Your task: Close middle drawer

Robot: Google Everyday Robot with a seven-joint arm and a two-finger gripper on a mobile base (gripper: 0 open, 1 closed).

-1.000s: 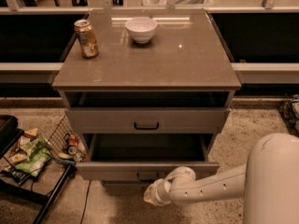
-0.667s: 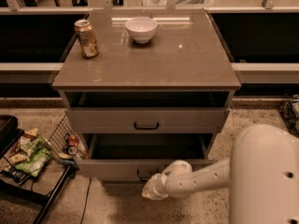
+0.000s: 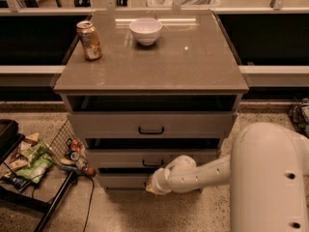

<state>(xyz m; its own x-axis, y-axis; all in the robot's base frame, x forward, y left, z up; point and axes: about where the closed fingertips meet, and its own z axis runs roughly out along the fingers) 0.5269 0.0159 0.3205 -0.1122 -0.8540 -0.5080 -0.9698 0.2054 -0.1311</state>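
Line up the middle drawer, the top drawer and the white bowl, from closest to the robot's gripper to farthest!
1. middle drawer, right by the gripper, low down.
2. top drawer, just above.
3. white bowl, on the cabinet top, at the back.

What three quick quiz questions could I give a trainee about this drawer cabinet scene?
1. True or false: the white bowl sits inside the middle drawer.
2. Where is the gripper? A) touching the bowl B) low in front of the cabinet, just below the middle drawer C) inside the middle drawer
3. Fill in: left of the bowl, on top of the cabinet, stands a ____.
Key: 1 false; 2 B; 3 can.
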